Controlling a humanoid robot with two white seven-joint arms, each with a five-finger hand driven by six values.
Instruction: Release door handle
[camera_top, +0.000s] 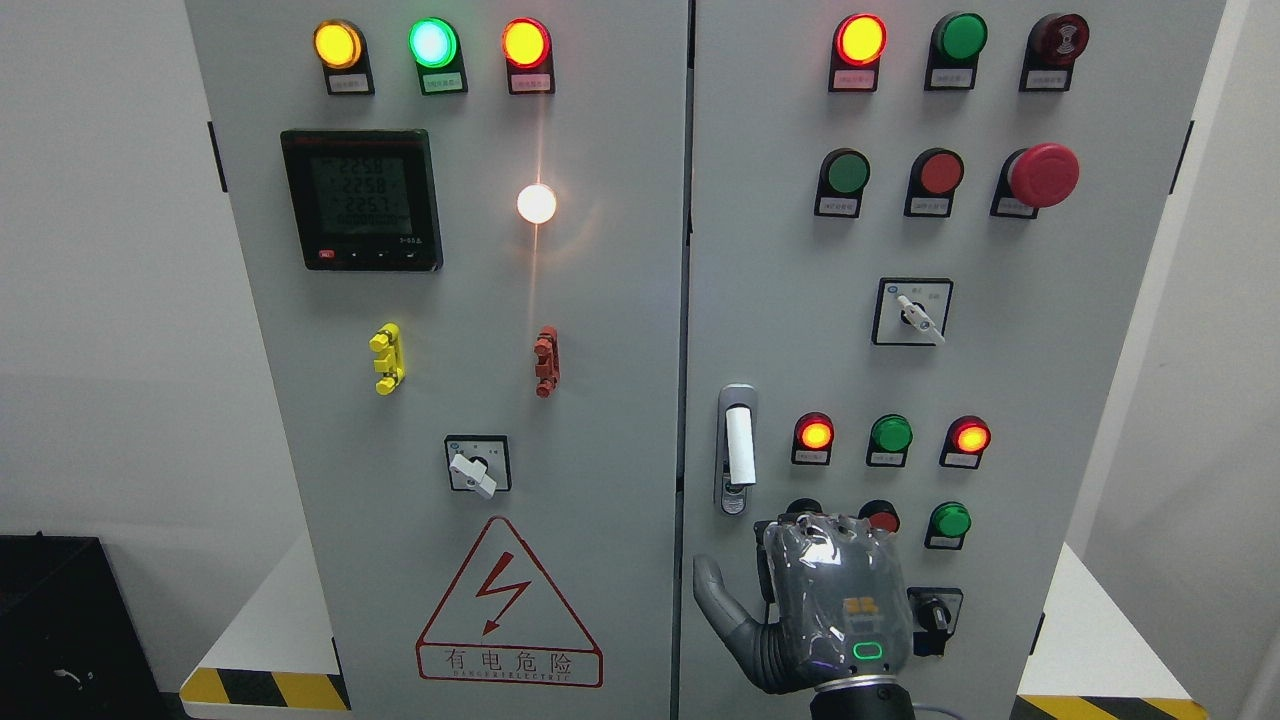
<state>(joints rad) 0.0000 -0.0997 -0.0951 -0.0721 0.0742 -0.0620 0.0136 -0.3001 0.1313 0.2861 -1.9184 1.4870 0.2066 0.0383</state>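
Observation:
The door handle (740, 446) is a white lever in a silver housing on the left edge of the right cabinet door (1000, 380), with a key lock just beneath it. My right hand (800, 560) comes up from the bottom edge, its back toward me. It hangs just below and to the right of the handle, apart from it. The thumb (712, 590) sticks out to the left and the hand holds nothing. The left arm is out of view.
The left cabinet door (450, 400) carries a meter, lit lamps, yellow and red clips, a rotary switch and a warning triangle. Lamps, push buttons and a red emergency button (1042, 175) surround my hand on the right door. A black box (60, 620) stands lower left.

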